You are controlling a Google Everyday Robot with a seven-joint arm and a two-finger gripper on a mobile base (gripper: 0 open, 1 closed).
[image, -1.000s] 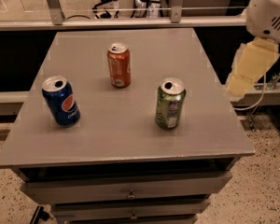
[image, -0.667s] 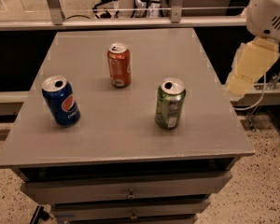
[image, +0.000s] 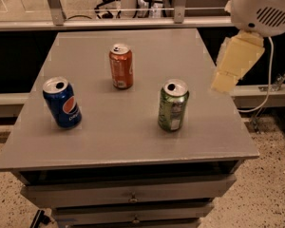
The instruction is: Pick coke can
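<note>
a grey table (image: 133, 144) seen from above and in front, with three drink cans standing upright on it, well apart from one another. the coke can (image: 121, 66), orange-red with pale lettering and a silver top with a pull tab, stands towards the back of the table, a little left of centre. a blue pepsi can (image: 62, 102) stands nearer the front at the left side, its opened silver top facing up. a green can (image: 173, 105) stands right of centre, nearer the front than the coke can, and its top is opened too. the robot's gripper (image: 224, 83), a pale cream wedge-shaped part, hangs in the air at the right edge of the table, pointing down and to the left, level with the green can but clear of it and touching no can. whether it is clenched or released cannot be told from this angle. above it, in the upper right corner, sits the rounded white arm housing (image: 259, 6) with a slotted vent, and a thin white cable (image: 268, 70) drops from it. below the table top are grey drawers (image: 133, 196) with small knobs. a pale rail (image: 109, 23) runs behind the table, and the speckled floor (image: 270, 184) shows at the lower right.
</note>
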